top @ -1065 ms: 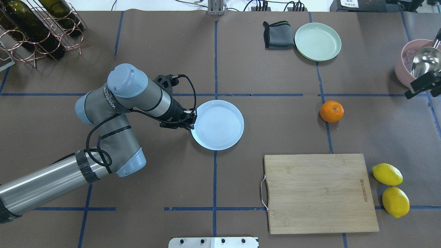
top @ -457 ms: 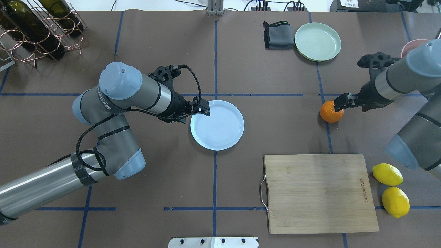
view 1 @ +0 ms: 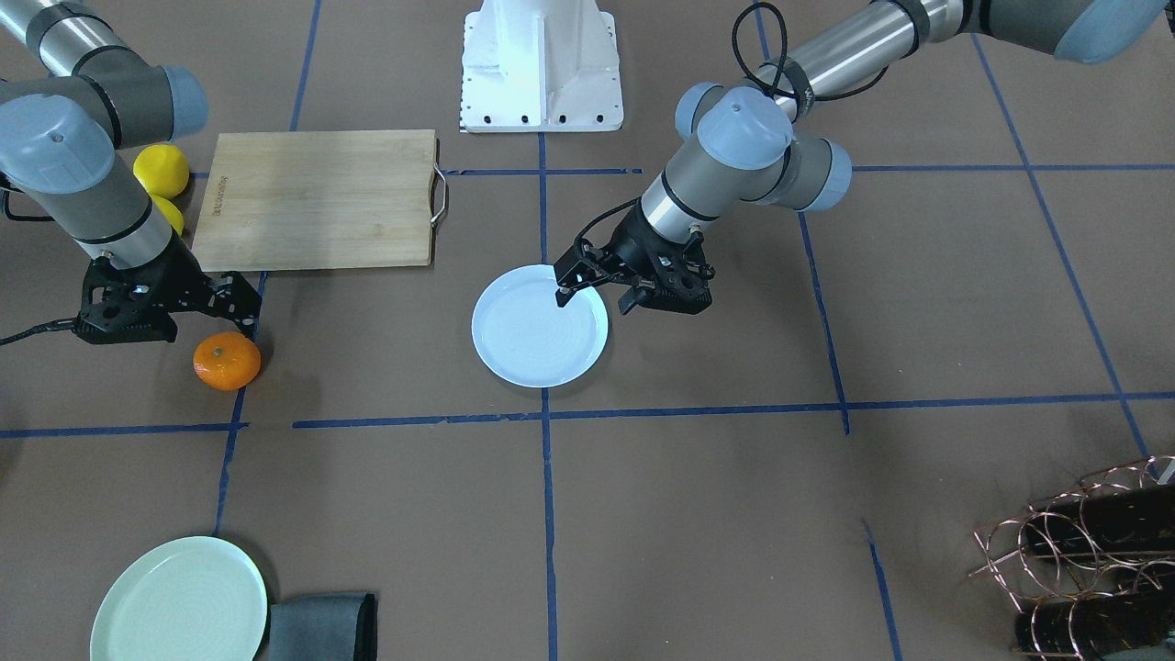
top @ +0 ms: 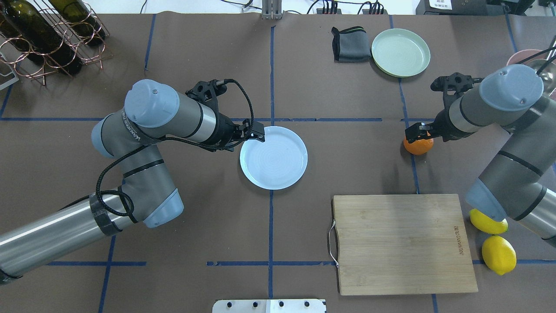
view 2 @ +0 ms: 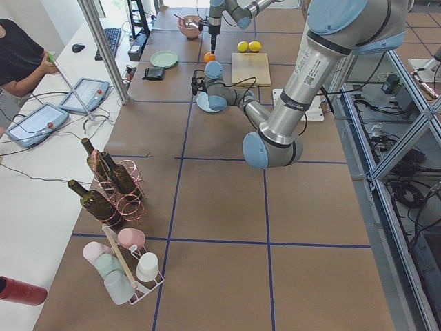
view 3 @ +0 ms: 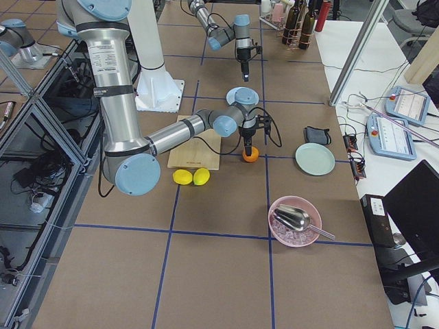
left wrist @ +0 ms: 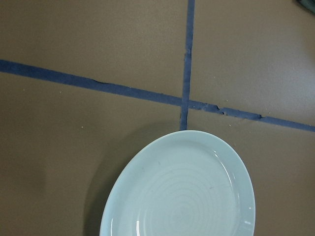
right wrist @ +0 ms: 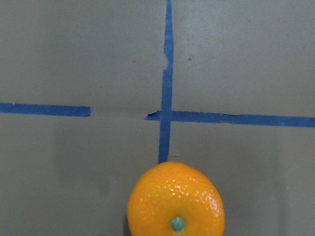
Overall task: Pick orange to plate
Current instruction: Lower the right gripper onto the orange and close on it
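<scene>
The orange [top: 419, 147] rests on the brown table right of centre, on a blue tape line, and fills the bottom of the right wrist view [right wrist: 175, 201]. My right gripper [top: 416, 132] hangs just above it with its fingers apart and holds nothing. In the front-facing view the orange [view 1: 227, 361] lies just below that gripper [view 1: 209, 310]. The pale bluish plate [top: 273, 157] sits empty at the table's middle. My left gripper [view 1: 595, 296] stands open over the plate's [view 1: 540, 326] rim on the robot's left. The left wrist view shows the plate [left wrist: 182, 191].
A wooden cutting board [top: 402, 243] lies near the robot's right, with two lemons [top: 498, 254] beside it. A mint-green plate [top: 400, 52] and grey cloth [top: 349, 43] sit right of centre. A pink bowl with a ladle [view 3: 293, 221] stands at the right end, a bottle rack [top: 47, 34] far left.
My right arm has come in from the right and brought its gripper over the orange. My left gripper has risen a little over the plate's left edge and opened.
</scene>
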Tool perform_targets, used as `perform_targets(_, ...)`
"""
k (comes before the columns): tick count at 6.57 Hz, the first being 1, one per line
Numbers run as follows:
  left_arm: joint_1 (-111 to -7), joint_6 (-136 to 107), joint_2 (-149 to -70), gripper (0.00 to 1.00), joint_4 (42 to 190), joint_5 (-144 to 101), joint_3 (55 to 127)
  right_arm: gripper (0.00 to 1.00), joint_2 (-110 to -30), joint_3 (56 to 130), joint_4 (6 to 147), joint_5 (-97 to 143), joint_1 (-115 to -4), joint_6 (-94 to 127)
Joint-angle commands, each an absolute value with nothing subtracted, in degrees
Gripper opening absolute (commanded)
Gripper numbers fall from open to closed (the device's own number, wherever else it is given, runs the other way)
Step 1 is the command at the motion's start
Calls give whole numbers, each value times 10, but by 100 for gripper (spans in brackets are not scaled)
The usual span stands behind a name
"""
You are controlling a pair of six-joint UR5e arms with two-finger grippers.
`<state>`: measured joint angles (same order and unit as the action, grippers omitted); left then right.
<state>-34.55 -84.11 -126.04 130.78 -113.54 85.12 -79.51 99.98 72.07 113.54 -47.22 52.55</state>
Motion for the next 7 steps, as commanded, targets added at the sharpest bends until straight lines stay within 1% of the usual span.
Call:
perform_targets(1,-345,-841,-1259,100,1308,-1133,852,100,-773,940,657,1129,-470,529)
perform_targets(2,-345,-841,-1260,100,1308,-1133,852,100,-772,921,645,1130,-470,528)
perform_targets(4,-345,-842,-1260,100,1307,-1133,856,100,-773,912,645,1129,-468,530)
perform_targets(5,-345,-842,-1259,100,1307,-1133,858,76,-773,914,645,1133,-468,534)
perform_targets(6,-345,-848,-1255,100,1308,-1134,859,12,-772,913,645,1135,-462,567)
perform_targets(7,-345,-850,-1255,100,1308,-1133,865,0,-772,920,645,1139,-461,569)
